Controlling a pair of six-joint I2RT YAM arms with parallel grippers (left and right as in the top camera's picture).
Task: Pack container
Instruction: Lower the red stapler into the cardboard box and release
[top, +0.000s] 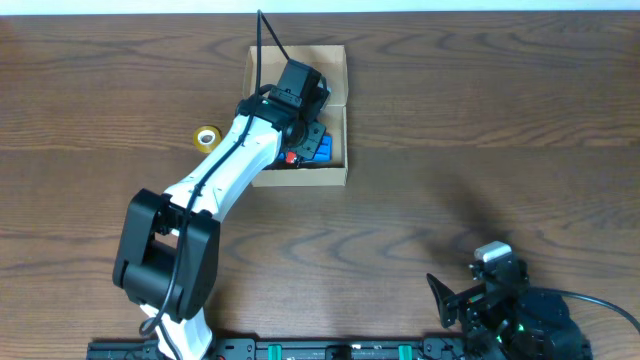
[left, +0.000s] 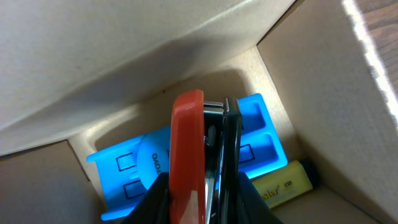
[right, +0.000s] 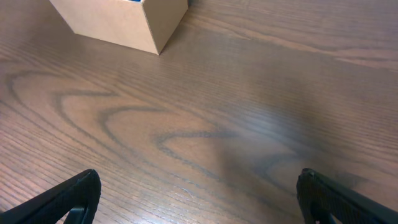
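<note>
The tan cardboard container (top: 346, 112) stands open at the back middle of the table; it also shows in the right wrist view (right: 124, 22). My left gripper (top: 302, 140) reaches down inside it. In the left wrist view the left gripper (left: 202, 208) is shut on a red and black tool (left: 188, 149), held just above a flat blue plastic piece (left: 261, 134) on the container floor. A yellow item (left: 283, 185) lies beside the blue piece. My right gripper (top: 462, 300) is open and empty high over the table at the front right (right: 199, 199).
A small yellow tape roll (top: 207, 137) lies on the table just left of the container. The container walls (left: 336, 106) stand close around the left gripper. The wooden table (right: 236, 112) stretches between the right gripper and the container.
</note>
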